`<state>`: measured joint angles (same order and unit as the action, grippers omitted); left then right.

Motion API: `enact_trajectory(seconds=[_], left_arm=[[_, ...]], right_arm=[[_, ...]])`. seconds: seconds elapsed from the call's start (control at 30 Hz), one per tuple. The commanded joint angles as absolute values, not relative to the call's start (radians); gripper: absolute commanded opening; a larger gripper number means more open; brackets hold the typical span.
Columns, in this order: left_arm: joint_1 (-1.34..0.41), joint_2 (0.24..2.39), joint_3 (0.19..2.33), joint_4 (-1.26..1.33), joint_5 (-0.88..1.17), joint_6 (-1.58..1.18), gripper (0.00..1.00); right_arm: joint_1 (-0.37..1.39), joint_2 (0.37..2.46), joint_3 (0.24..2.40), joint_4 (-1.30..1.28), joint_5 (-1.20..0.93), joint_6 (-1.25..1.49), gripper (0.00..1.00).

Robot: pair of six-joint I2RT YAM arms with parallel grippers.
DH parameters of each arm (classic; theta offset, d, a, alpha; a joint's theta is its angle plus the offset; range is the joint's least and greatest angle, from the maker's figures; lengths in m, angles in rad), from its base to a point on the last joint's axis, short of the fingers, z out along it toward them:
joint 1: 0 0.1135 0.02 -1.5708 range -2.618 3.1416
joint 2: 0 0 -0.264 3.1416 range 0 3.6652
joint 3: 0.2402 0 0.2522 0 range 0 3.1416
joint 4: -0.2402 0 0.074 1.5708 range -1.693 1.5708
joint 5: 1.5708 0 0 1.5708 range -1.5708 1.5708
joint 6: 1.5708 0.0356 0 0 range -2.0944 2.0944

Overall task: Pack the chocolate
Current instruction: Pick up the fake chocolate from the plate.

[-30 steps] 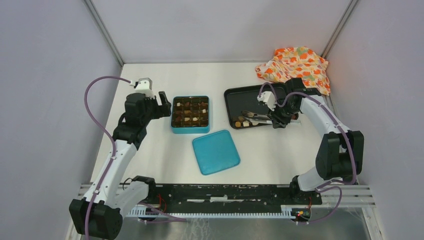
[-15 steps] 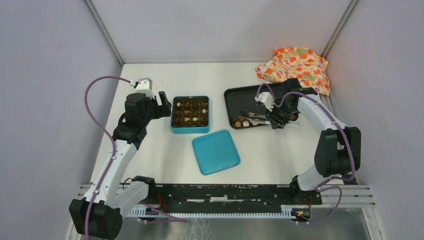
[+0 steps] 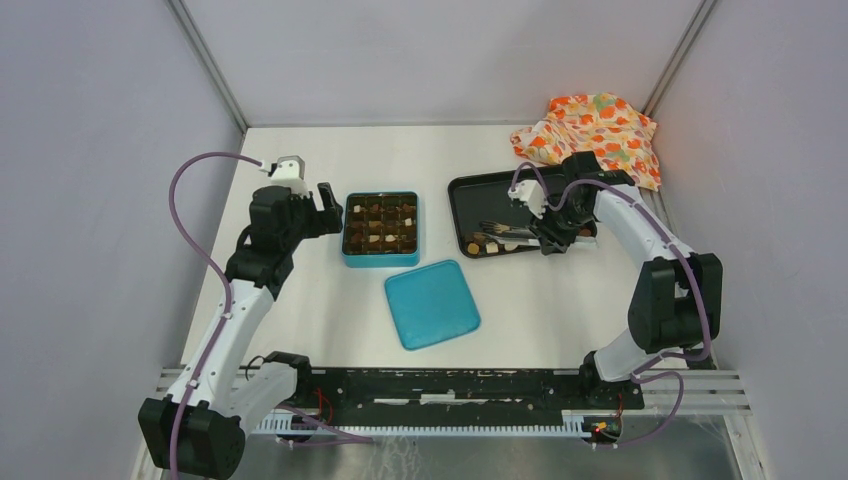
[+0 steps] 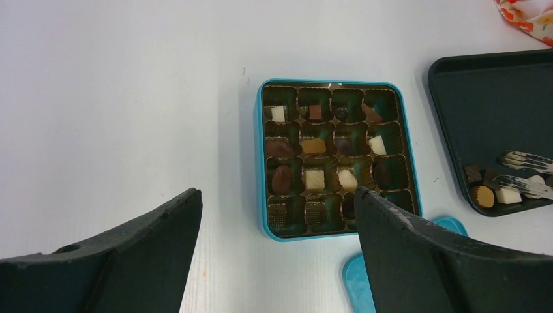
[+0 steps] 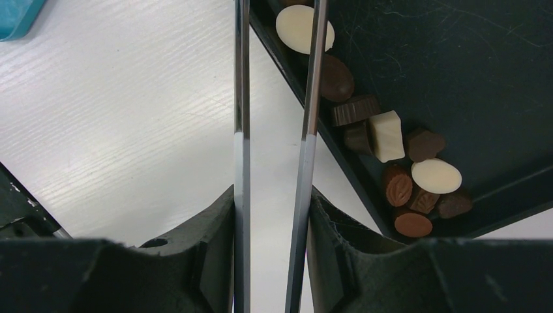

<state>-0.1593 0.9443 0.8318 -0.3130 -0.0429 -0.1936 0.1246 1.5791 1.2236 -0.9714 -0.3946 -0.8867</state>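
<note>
White tabletop (image 3: 330, 310) between grey walls carries everything. Nearest the arm bases lies the teal lid (image 3: 431, 303), off and flat, at 5 o'clock of the teal box (image 3: 381, 262). That box is a 4 by 4 grid. Chocolate (image 4: 313, 146) sits in the 3 farther rows, while the nearest row looks largely unfilled, though a finger hides part of it. The left hand (image 3: 328, 206) hovers at the box's 9 o'clock, jaws wide apart and holding nothing. At the box's 3 o'clock, the black tray (image 3: 480, 190) holds more than a dozen loose pieces (image 5: 387, 135) strung along its near edge. The right hand (image 3: 553, 238) is clamped on metal tongs (image 3: 505, 232) reaching toward those pieces; whether the tips pinch one cannot be told. Farthest, at the tray's 1 o'clock, lies the orange cloth (image 3: 592, 125). Packing looks well past halfway: the last cells, then the lid.
</note>
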Motion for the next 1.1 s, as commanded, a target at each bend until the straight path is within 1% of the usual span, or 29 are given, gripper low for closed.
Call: enact_trajectory(seconds=[0.0, 0.5, 0.97, 1.07], left_arm=[[-0.163, 0.938, 0.84, -0.293, -0.027, -0.144, 0.91], [-0.163, 0.938, 0.839, -0.292, -0.023, -0.145, 0.91], [-0.163, 0.94, 0.838, -0.293, -0.021, -0.145, 0.92], [-0.163, 0.94, 0.839, -0.293, -0.019, -0.144, 0.92]], right_arm=[[0.13, 1.541, 1.267, -0.997, -0.408, -0.885, 0.43], [0.133, 1.544, 1.247, -0.994, -0.38, -0.886, 0.43], [0.172, 1.614, 1.3, -0.979, -0.353, -0.856, 0.43], [0.174, 1.626, 1.319, -0.977, -0.345, -0.847, 0.42]])
